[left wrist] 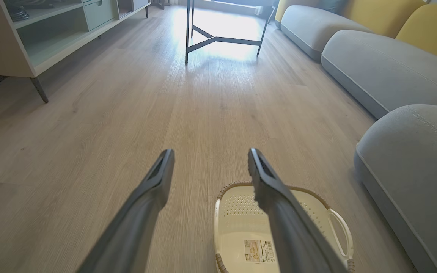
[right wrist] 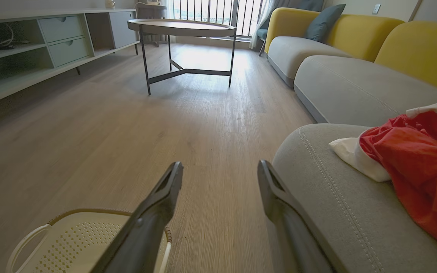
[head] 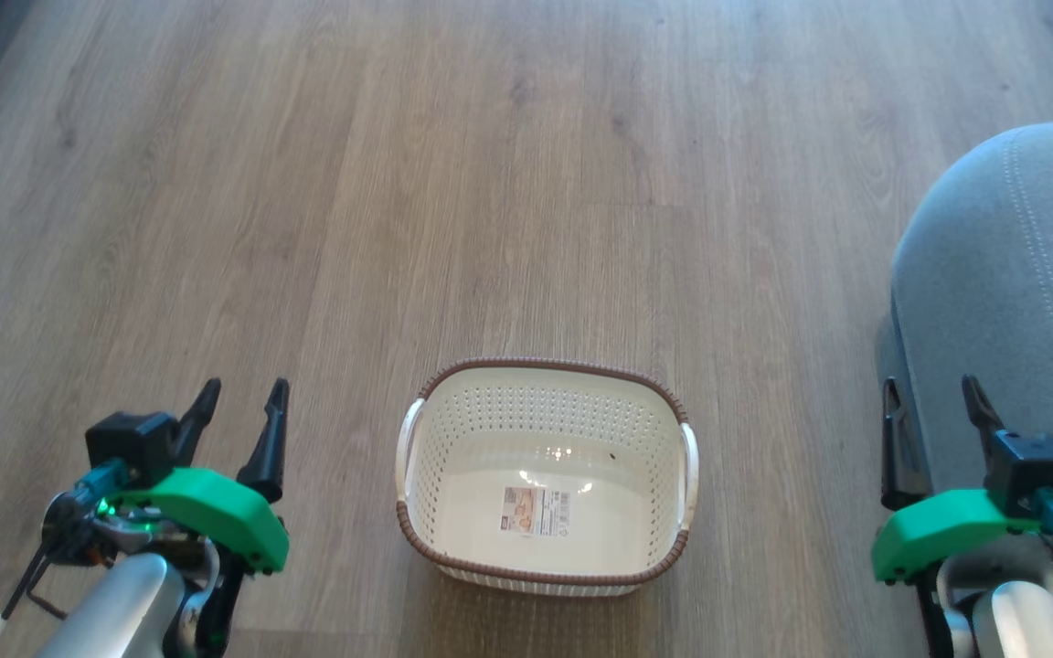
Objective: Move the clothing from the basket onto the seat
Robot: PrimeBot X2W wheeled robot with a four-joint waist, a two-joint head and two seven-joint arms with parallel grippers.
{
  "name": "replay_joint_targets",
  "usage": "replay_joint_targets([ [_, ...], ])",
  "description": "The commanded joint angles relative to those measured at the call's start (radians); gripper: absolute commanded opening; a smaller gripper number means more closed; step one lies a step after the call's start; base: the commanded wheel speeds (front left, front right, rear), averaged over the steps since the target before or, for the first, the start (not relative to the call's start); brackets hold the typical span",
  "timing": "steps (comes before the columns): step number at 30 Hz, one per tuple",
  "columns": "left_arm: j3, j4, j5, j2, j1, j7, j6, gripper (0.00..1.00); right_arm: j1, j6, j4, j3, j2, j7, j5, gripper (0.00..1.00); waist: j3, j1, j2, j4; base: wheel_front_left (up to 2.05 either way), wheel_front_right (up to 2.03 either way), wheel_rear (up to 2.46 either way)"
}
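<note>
Basket (head: 545,411) stands on the wooden floor (head: 526,183) with nothing inside but its label sticker (head: 536,510) on the bare bottom. The clothing (right wrist: 412,159) lies to the basket's right, heaped on the seat (head: 974,320): red fabric with a white edge, resting well in from the cushion's rounded rim. The left gripper (head: 245,393) hangs just left of the basket, and the right gripper (head: 930,388) hangs to the basket's right, at the seat's front edge. Each has its jaws spread wide with nothing between them.

By the look of things the moving is done, so the step in hand is a check and a tidy retreat. Doing that well means looking into the basket's corners for any small piece before calling it empty; here the whole bottom shows bare. The red heap appears stable and needs no pushing further from the basket. Any withdrawal of the right arm should go up and away from the cushion, lest a finger snag the fabric and drag it over the edge.
</note>
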Motion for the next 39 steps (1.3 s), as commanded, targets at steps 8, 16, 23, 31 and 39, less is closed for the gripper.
replay_joint_targets([
  [8, 0.109, 0.025, 0.055, -0.03, -0.013, -0.012, -0.049, 1.0, -0.012, 0.007, 0.002, 0.011, 0.01, -0.039, -0.018, 1.0, -0.007, 0.0001, -0.0001, -0.008, 0.0, 0.0, 0.0],
  [16, 0.157, 0.063, 0.095, -0.068, 0.001, -0.012, -0.085, 1.0, 0.0, 0.007, 0.024, 0.005, 0.017, -0.051, -0.026, 1.0, -0.021, 0.0001, -0.0001, -0.006, 0.0, 0.0, 0.0],
  [23, 0.187, 0.08, 0.124, -0.092, 0.013, -0.012, -0.101, 1.0, 0.011, 0.007, 0.042, 0.003, 0.021, -0.057, -0.028, 1.0, -0.034, 0.0001, -0.0001, -0.001, 0.0, 0.0, 0.0],
  [31, 0.213, 0.091, 0.146, -0.103, 0.02, -0.012, -0.115, 1.0, 0.012, 0.007, 0.056, 0.0, 0.023, -0.062, -0.023, 1.0, -0.045, 0.0001, -0.0001, 0.0, 0.0, 0.0, 0.0],
  [39, 0.229, 0.097, 0.16, -0.11, 0.025, -0.012, -0.127, 1.0, 0.013, 0.007, 0.066, -0.004, 0.024, -0.066, -0.02, 1.0, -0.052, 0.0001, -0.0001, -0.006, 0.0, 0.0, 0.0],
])
